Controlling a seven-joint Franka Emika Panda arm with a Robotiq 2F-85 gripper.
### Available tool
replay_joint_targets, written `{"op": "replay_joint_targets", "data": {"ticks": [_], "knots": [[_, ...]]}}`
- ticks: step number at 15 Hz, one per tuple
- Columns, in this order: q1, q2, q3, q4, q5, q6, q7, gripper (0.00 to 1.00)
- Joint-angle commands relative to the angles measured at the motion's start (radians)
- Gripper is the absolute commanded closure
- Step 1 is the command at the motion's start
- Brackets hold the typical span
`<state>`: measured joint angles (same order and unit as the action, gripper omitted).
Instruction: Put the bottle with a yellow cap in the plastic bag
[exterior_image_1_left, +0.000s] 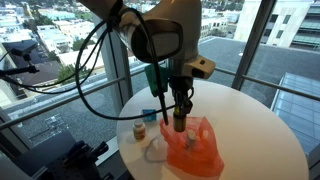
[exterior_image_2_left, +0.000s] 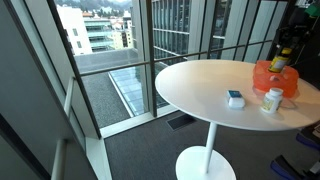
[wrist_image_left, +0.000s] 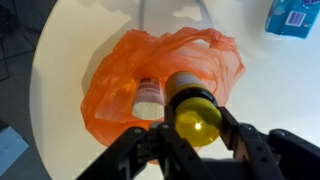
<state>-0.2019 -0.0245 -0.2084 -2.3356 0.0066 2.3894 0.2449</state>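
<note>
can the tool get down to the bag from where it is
Probably yes: the tool, shut on the bottle, hangs right over the bag, and nothing shows between them.

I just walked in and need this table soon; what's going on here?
The robot arm's end effector is shut on the yellow-capped bottle, holding it just above the orange plastic bag lying open on the round white table. The bottle is not yet let go. A blue box and another small bottle stand nearby.
</note>
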Motion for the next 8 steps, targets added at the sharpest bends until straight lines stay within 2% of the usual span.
{"op": "replay_joint_targets", "data": {"ticks": [1,8], "knots": [[-0.006,0.044,-0.004,0.016,0.036,0.020,-0.054,0.79],[-0.006,0.120,-0.006,0.016,0.036,0.058,-0.058,0.79]]}}
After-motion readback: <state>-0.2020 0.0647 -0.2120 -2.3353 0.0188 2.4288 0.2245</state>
